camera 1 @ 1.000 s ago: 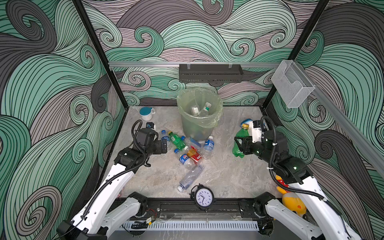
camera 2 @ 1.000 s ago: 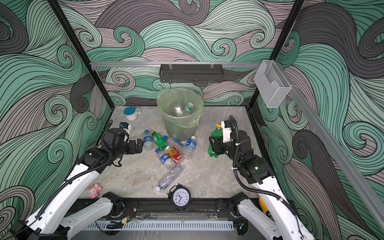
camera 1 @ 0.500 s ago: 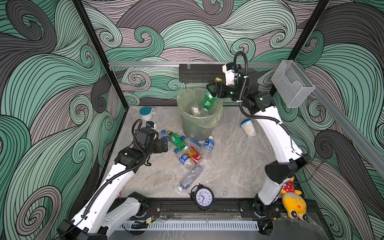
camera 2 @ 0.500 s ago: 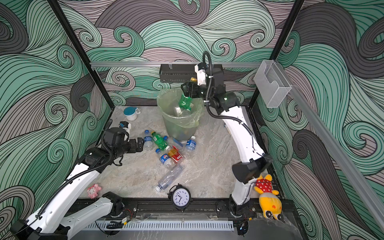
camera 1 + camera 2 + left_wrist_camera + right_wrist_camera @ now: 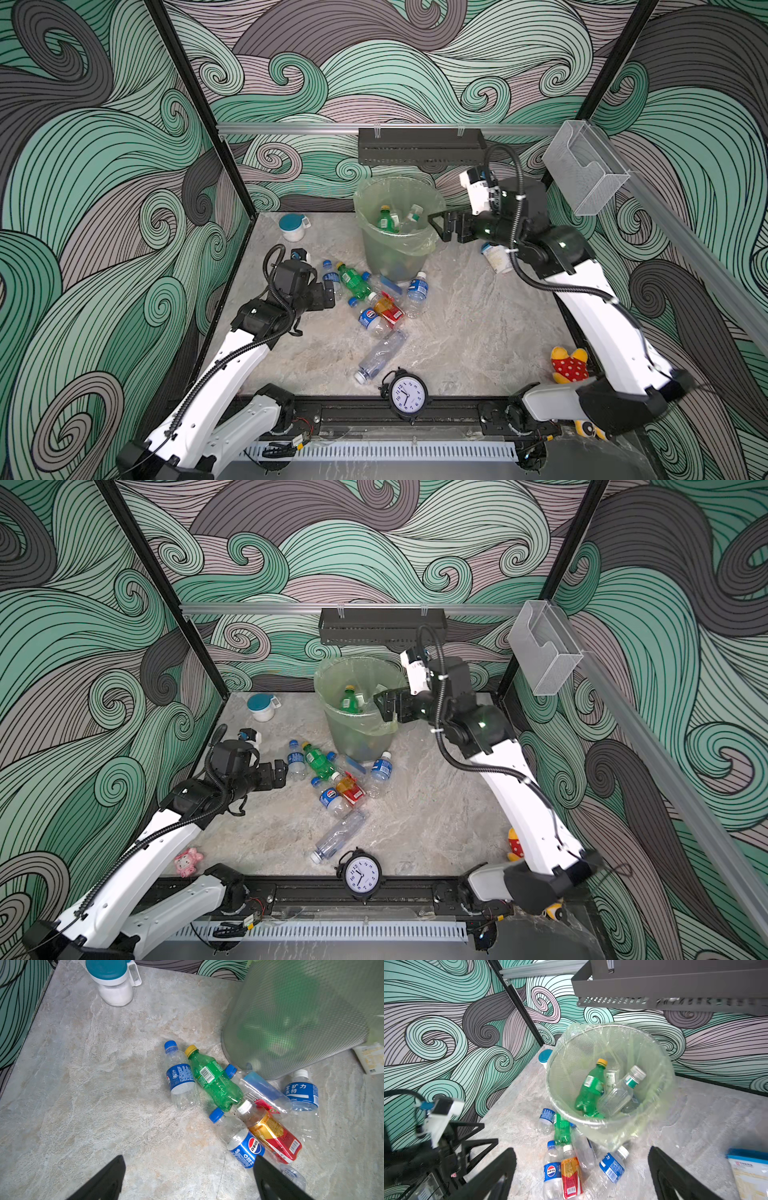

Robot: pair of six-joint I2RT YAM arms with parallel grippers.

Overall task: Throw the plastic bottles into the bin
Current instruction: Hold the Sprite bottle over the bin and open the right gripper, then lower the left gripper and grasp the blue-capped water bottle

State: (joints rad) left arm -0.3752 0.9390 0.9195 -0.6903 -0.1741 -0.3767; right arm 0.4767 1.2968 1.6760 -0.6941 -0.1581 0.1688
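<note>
The right gripper (image 5: 436, 226) no longer grips the green yellow-capped bottle (image 5: 590, 1088), which now lies inside the bin (image 5: 390, 257). Its jaws stand wide and empty, drawn back beside the rim.

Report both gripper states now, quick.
Left gripper: open, holding nothing, by the loose bottles.
Right gripper: open, holding nothing, raised beside the bin.
</note>
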